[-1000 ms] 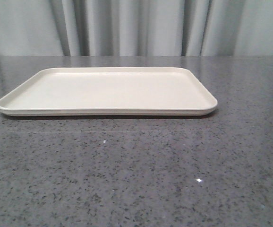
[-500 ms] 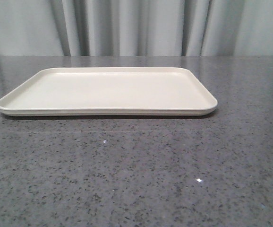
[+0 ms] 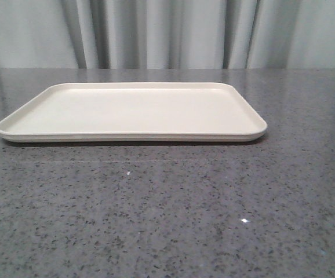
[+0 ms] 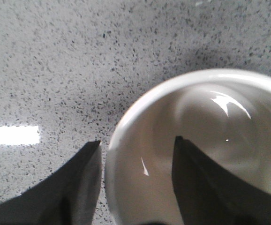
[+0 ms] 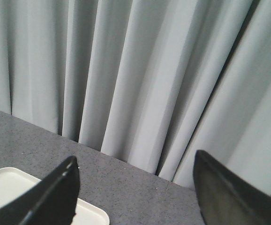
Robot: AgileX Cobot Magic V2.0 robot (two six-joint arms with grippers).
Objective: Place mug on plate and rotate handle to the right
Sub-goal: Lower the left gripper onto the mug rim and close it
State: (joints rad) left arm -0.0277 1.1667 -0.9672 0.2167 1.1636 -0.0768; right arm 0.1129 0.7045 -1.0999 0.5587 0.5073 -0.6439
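1. Your left end effector [image 4: 138,154] straddles the wall of the mug [image 4: 206,140]: one dark finger [image 4: 81,183] sits outside the white rim, the other finger [image 4: 196,187] reaches down inside the cup. The gap between them is wide, much more than the thickness of the wall, so you can tell from the left wrist view that the pads are not closed on it.
2. You see the mug only from above in that view. Its glossy white interior fills much of the picture and it stands on the grey speckled surface [image 4: 56,56]. Its handle and printed face are out of sight.
3. In the front view you have the plate [image 3: 17,128] lying flat on the surface [image 3: 167,220], spread across the middle of the picture with nothing on it. The mug and both arms are outside that view, so the mug is not on the plate.
4. Behind the plate hangs a pale grey pleated curtain [image 3: 167,35].
5. Your right end effector [image 5: 135,187] is raised and spread wide, with nothing between its two dark fingers. It faces the curtain [image 5: 140,70], and one rounded corner of the plate [image 5: 91,213] shows beside its finger [image 5: 51,197].
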